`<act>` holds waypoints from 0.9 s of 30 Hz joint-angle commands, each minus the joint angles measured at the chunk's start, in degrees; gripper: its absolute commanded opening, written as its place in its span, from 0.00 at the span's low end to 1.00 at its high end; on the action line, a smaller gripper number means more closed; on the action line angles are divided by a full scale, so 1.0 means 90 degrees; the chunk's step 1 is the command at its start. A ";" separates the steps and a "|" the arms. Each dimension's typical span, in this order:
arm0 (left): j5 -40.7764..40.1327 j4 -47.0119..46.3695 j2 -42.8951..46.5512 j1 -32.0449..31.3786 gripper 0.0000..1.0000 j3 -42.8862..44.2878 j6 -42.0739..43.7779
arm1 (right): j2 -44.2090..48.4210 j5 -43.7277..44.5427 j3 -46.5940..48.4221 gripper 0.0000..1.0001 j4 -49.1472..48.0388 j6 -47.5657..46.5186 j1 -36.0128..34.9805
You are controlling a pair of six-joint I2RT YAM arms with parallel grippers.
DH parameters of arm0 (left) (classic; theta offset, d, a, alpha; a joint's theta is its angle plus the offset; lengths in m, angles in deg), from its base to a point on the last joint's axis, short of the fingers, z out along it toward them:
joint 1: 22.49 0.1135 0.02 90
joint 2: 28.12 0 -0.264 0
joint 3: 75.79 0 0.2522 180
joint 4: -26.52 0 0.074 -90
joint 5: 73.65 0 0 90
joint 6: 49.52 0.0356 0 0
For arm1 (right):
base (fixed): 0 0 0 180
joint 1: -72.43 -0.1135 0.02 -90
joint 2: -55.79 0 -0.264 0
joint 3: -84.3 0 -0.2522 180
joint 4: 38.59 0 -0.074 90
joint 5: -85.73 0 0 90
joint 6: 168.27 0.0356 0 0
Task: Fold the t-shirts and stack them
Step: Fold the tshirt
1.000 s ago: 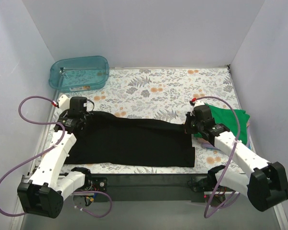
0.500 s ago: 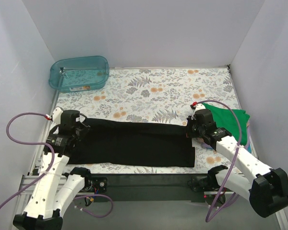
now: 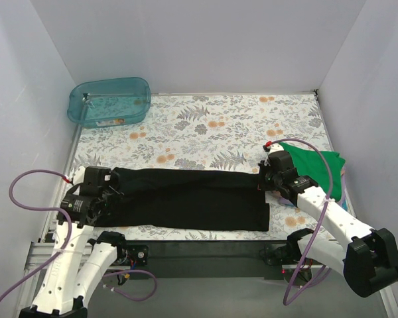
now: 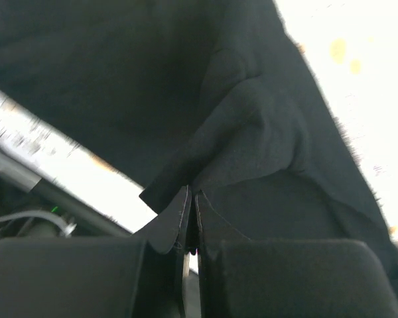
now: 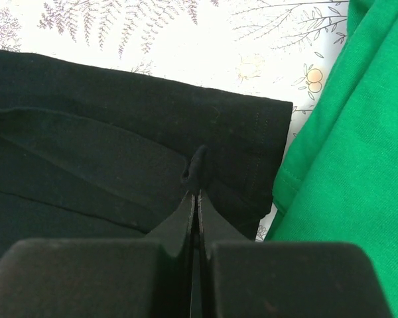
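Item, my left pincer (image 4: 191, 199): clamped tight on a pinch of the black t-shirt (image 3: 186, 199) at its left end. Item, my right pincer (image 5: 196, 192): clamped likewise on its right edge. Shirt: a long band across the near desk (image 3: 219, 126). Green t-shirt (image 3: 318, 165): just beside it (right). Tub (image 3: 109, 101): far left corner.

Floral table (image 3: 225, 126) under black t-shirt (image 3: 186, 199), green t-shirt (image 3: 315, 165), teal tub (image 3: 78, 111)

Teal tub (image 3: 119, 99) at floral table's (image 3: 219, 126) far-left corner
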State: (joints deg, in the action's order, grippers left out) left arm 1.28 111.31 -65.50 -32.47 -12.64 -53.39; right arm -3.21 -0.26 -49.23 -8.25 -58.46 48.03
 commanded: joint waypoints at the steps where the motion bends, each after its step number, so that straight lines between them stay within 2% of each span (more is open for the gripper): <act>1: 0.0200 0.0769 0.0159 -0.0005 0.00 -0.0097 -0.0059 | 0.0022 0.0101 -0.0089 0.01 -0.0026 0.0015 -0.0013; 3: 0.0287 0.0897 0.0286 -0.0005 0.01 -0.0019 -0.0030 | 0.0130 -0.0122 -0.0177 0.03 -0.0035 0.0006 -0.0013; 7: 0.0824 0.0966 0.0686 -0.0005 0.30 0.0079 0.0243 | 0.0539 -0.0551 -0.0596 0.16 -0.0026 0.0025 -0.0013; 8: 0.0902 0.0976 0.0755 -0.0005 0.34 0.0079 0.0302 | 0.0801 -0.0679 -0.0791 0.31 -0.0016 0.0035 -0.0013; 9: 0.0942 0.0966 0.0823 -0.0005 0.39 0.0079 0.0302 | 0.0968 -0.0709 -0.0880 0.38 -0.0006 0.0064 -0.0013; 11: 0.1078 0.0956 0.0921 -0.0005 0.59 0.0108 0.0312 | 0.1435 -0.0758 -0.0978 0.50 0.0033 0.0103 -0.0013; 13: 0.0924 0.0966 0.0864 -0.0005 0.65 0.0399 0.0371 | 0.1711 -0.0836 -0.0939 0.59 0.0159 0.0065 -0.0013; 14: 0.0807 0.0947 0.0815 -0.0005 0.74 0.0517 0.0371 | 0.1934 -0.1049 -0.0891 0.66 0.0189 0.0006 -0.0013; 16: 0.0669 0.0675 0.0639 -0.0005 0.84 0.0645 0.0420 | 0.2092 -0.1323 -0.0744 0.73 0.0189 -0.0082 -0.0013; 18: 0.0775 0.0314 0.0435 -0.0005 0.85 0.0617 0.0429 | 0.2132 -0.1685 -0.0627 0.88 0.0170 -0.0248 -0.0013; 19: 0.0873 -0.0201 0.0356 -0.0005 0.85 0.0500 0.0410 | 0.2093 -0.1783 -0.0472 0.95 0.0102 -0.0306 -0.0023; 20: 0.1241 -0.0535 0.0259 0.0005 0.86 0.0228 0.0458 | 0.1919 -0.1948 -0.0403 0.98 0.0043 -0.0423 -0.0033; 21: 0.1409 -0.1244 0.0035 -0.0005 0.87 0.0023 0.0517 | 0.1801 -0.2008 -0.0325 0.99 -0.0015 -0.0482 -0.0071; 27: 0.1568 -0.3055 -0.1488 0.0015 0.91 -0.0770 0.0195 | 0.0220 -0.1804 0.0408 0.99 -0.0582 -0.0678 -0.0559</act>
State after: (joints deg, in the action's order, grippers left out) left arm 13.15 95.44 -73.48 -32.47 -17.06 -50.83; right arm 4.22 -16.06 -49.80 -8.93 -62.24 45.32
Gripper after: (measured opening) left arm 0.904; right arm 0.984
